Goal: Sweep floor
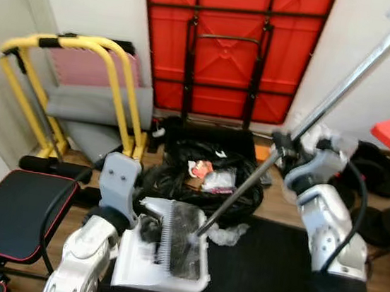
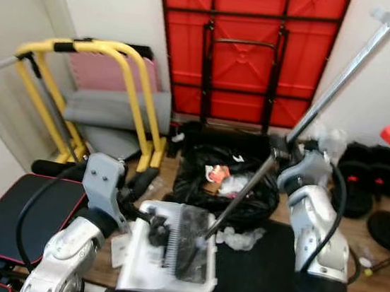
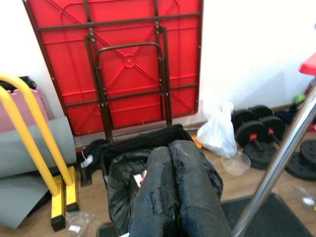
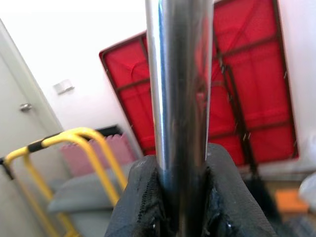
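Sweeping looks near its end: the broom head (image 1: 185, 241) rests in the white dustpan (image 1: 160, 259), right beside the black trash bag (image 1: 201, 179); emptying remains. The right hand (image 4: 180, 207) clenches the broom handle (image 1: 328, 105) midway up. The left hand (image 3: 177, 197), fingers pressed together, apparently holds the dustpan.
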Controlling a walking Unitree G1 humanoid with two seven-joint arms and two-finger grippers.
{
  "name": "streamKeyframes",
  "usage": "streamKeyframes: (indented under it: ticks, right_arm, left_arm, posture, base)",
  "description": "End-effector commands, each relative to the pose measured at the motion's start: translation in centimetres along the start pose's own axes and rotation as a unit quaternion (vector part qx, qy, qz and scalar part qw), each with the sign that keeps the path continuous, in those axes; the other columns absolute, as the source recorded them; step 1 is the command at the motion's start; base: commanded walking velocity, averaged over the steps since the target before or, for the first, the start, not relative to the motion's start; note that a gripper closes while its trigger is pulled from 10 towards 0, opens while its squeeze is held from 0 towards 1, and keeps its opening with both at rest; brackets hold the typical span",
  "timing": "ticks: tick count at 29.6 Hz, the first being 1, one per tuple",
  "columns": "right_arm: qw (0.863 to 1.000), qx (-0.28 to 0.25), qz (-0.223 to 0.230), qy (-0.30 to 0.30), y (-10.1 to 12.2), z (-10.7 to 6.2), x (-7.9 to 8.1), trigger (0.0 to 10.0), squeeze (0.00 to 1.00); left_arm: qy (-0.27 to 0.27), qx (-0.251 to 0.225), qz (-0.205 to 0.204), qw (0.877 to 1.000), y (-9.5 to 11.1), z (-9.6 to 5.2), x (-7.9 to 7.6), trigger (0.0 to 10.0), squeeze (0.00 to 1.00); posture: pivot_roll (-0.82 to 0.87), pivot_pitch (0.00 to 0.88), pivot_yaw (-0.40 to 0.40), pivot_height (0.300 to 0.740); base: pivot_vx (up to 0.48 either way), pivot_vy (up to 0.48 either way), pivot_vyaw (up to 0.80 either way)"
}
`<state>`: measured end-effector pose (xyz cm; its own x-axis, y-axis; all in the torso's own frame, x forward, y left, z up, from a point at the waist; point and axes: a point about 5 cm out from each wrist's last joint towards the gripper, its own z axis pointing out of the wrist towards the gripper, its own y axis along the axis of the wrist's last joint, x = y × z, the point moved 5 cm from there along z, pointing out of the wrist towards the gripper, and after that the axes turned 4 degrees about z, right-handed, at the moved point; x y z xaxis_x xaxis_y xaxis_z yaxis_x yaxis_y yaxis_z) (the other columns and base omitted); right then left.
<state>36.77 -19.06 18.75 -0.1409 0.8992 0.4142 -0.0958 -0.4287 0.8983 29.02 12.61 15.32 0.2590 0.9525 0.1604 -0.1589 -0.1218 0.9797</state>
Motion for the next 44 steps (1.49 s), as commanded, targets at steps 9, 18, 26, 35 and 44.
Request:
streamKeyframes:
  ticks: [9, 18, 26, 35, 44]
  right_arm:
    - [0.999, -0.028, 0.022, 0.024, 1.1, 0.4, 1.3, 10.0, 0.00]
    - [0.999, -0.031, 0.017, 0.020, 1.4, 0.7, 1.1, 10.0, 0.00]
    - [0.999, -0.030, 0.011, 0.023, 1.5, 0.9, 1.2, 10.0, 0.00]
    - [0.999, -0.043, -0.007, 0.024, 2.6, 1.6, 1.1, 10.0, 0.00]
    - [0.997, -0.075, -0.031, 0.010, 5.2, 2.9, 0.1, 10.0, 0.00]
  left_arm:
    - [0.000, 0.012, 0.002, 1.000, -0.6, -0.1, 0.1, 10.0, 0.00]
    - [0.002, 0.012, 0.002, 1.000, -0.6, -0.1, 0.2, 10.0, 0.00]
    - [0.002, 0.010, 0.001, 1.000, -0.5, -0.1, 0.3, 10.0, 0.00]
    - [0.000, 0.010, -0.001, 1.000, -0.4, -0.2, 0.1, 10.0, 0.00]
    - [-0.011, 0.013, -0.008, 1.000, -0.3, -0.6, -0.8, 10.0, 0.00]
  posture:
    - [-0.13, 0.000, -0.016, 0.740]
    - [-0.12, 0.000, -0.014, 0.740]
    - [-0.13, 0.000, -0.009, 0.740]
    - [-0.13, 0.000, -0.009, 0.740]
    - [-0.12, 0.000, -0.015, 0.740]
  base:
    - [0.330, 0.000, 0.00]
    - [0.333, 0.000, 0.00]
    - [0.334, 0.000, 0.00]
    - [0.335, 0.000, 0.00]
    - [0.334, 0.000, 0.00]
